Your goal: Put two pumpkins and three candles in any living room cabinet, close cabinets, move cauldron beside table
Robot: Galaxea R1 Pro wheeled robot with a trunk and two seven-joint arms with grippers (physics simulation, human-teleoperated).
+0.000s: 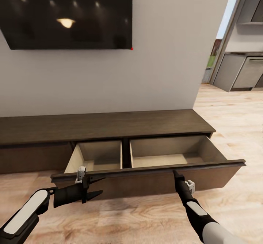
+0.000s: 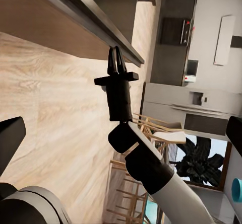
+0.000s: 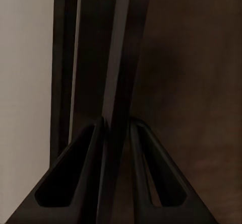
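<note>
Cabinet [image 1: 109, 127] drawer front [image 1: 153, 180] pinched in right tool [image 1: 176, 174]

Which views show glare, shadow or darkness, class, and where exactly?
Head view: ceiling lights reflect as bright glare on the dark wall screen; the open cabinet drawer shades the floor beneath it. Right wrist view: very dim, the right tool closed on the drawer's front edge. Left wrist view: evenly lit, sharp; bright window behind the right arm.

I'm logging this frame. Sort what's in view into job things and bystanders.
Job things:
- cabinet, drawer pulled open, nothing visible inside
- right gripper, clamped on the drawer's top edge
- left gripper, in front of the drawer

Bystanders:
- wall TV
- kitchen units
</note>
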